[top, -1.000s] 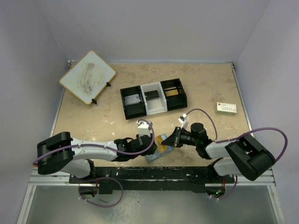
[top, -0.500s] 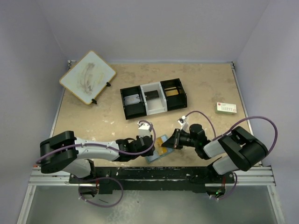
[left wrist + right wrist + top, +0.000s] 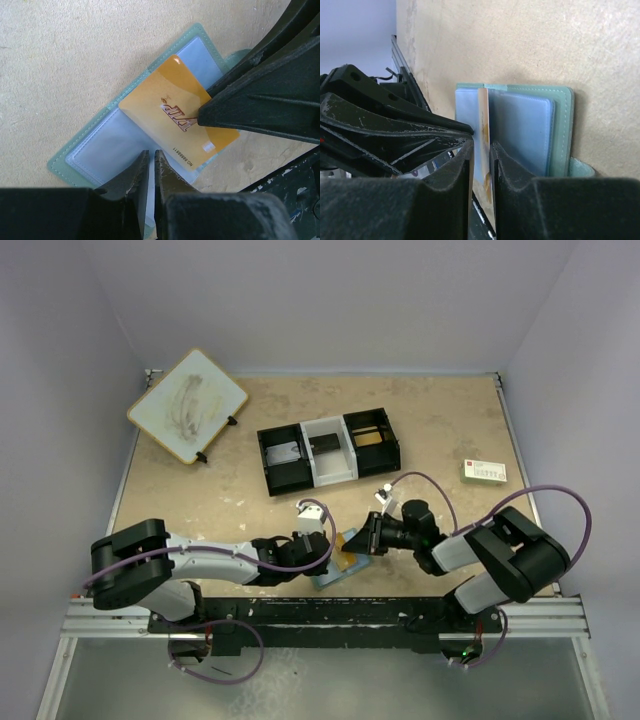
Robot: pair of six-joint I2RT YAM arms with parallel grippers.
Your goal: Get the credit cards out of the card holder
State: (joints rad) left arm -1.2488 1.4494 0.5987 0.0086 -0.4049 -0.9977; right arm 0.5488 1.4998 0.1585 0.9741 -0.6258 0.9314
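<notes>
The card holder (image 3: pixel 95 150) lies open near the table's front edge, grey-green with pale-blue pocket panels; it also shows in the top view (image 3: pixel 330 570). An orange-gold credit card (image 3: pixel 160 107) lies slanted across it, partly out of a pocket. My right gripper (image 3: pixel 481 145) is slightly open around this card's end, and the card (image 3: pixel 483 117) stands edge-on between the fingers. My left gripper (image 3: pixel 151 152) is nearly closed on the holder's near pocket panel, with a thin gap left. No bluish-grey card shows in the holder.
A black-and-white three-compartment tray (image 3: pixel 328 451) stands mid-table, with a grey item in its left bay and a gold one in its right. A white box (image 3: pixel 485 472) lies at the right. A wood-framed board (image 3: pixel 187 405) is at the back left. The table's front edge is just beside the holder.
My right gripper has stayed nearly in place with the orange-gold card still in it. My left gripper has stayed on the holder.
</notes>
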